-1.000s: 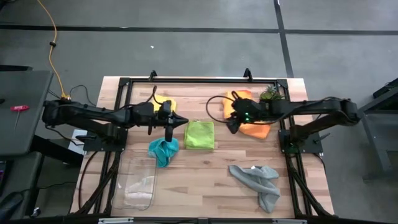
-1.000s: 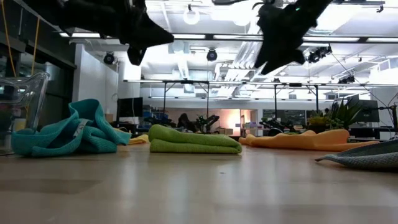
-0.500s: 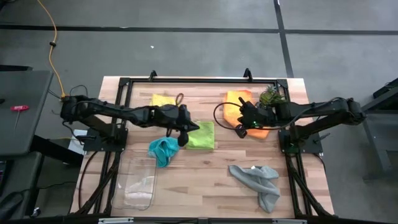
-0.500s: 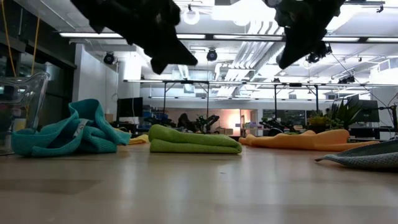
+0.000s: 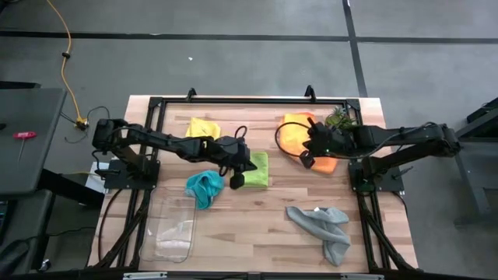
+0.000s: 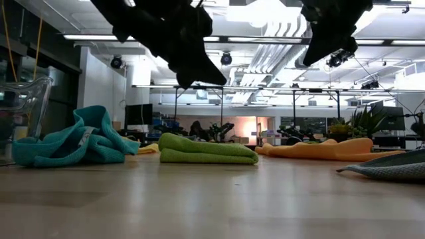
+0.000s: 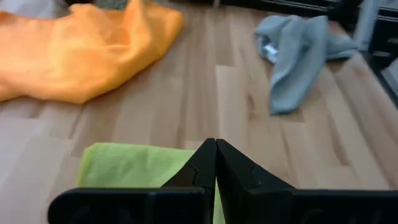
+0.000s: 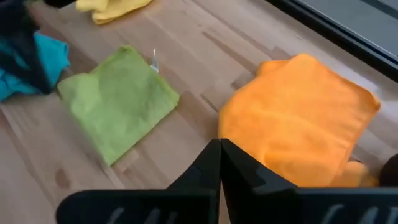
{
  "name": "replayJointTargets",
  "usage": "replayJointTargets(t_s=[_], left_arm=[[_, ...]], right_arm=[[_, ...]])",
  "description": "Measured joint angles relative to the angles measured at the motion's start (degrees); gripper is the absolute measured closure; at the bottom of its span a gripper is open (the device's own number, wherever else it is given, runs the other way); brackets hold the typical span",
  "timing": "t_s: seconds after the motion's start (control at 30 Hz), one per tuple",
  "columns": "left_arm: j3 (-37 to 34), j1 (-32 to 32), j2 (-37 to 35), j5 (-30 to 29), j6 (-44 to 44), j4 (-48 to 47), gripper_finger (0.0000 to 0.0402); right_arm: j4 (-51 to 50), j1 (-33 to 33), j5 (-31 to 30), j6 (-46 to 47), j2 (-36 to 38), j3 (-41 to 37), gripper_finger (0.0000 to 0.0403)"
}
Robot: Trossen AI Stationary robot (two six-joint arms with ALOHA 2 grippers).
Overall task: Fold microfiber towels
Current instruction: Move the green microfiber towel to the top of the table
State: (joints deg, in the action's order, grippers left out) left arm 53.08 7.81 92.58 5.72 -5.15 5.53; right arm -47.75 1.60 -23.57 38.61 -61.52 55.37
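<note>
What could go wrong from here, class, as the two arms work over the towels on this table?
1. The left gripper, fingers shut, hangs over the folded lime green towel; a descent might push it askew.
2. The teal towel lies crumpled beside it and may snag.
3. The right gripper, also shut, would have to open before it could grasp the orange towel.
</note>
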Motion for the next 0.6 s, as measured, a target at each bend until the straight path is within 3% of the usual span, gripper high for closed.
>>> replayJointTargets(t_s=[0.3, 0.6], left_arm=[[-0.04, -0.77, -0.7, 0.14, 2.59, 0.0, 0.0401], [-0.04, -0.3, -0.7, -2.37, 2.38, 0.71, 0.0402]], right_arm=[[0.7, -0.45, -4.84, -1.74, 0.04, 0.0, 0.0403], [3.12, -0.05, -5.84, -2.74, 0.04, 0.0, 0.0403]])
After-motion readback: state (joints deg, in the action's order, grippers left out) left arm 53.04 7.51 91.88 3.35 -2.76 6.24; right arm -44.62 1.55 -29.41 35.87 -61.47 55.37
